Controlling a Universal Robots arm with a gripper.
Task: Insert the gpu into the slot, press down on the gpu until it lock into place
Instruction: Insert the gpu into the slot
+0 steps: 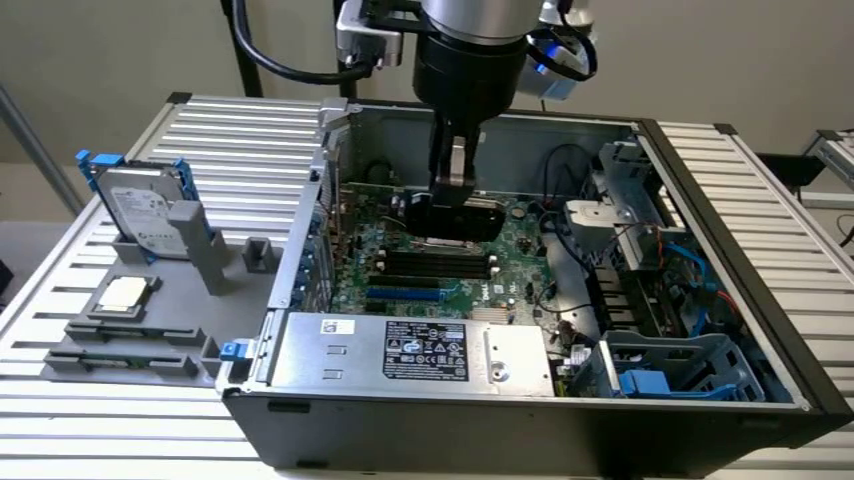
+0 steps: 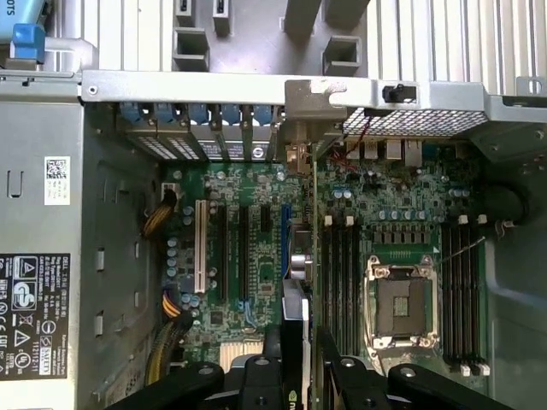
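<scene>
The jaws grip the graphics card point(image 2: 295, 329) edge-on, clear of the blue slot point(image 2: 285, 231); it is not yet seated, so inserting and pressing remain.

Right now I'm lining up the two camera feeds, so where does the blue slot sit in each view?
Exterior view: the slot lies on the motherboard, just beyond the silver power-supply box, nearer the camera than the held gpu.
Wrist view: the slot runs just left of the thin edge of the gpu, alongside the black memory slots.
Shared landmark: the labelled power-supply box.
</scene>
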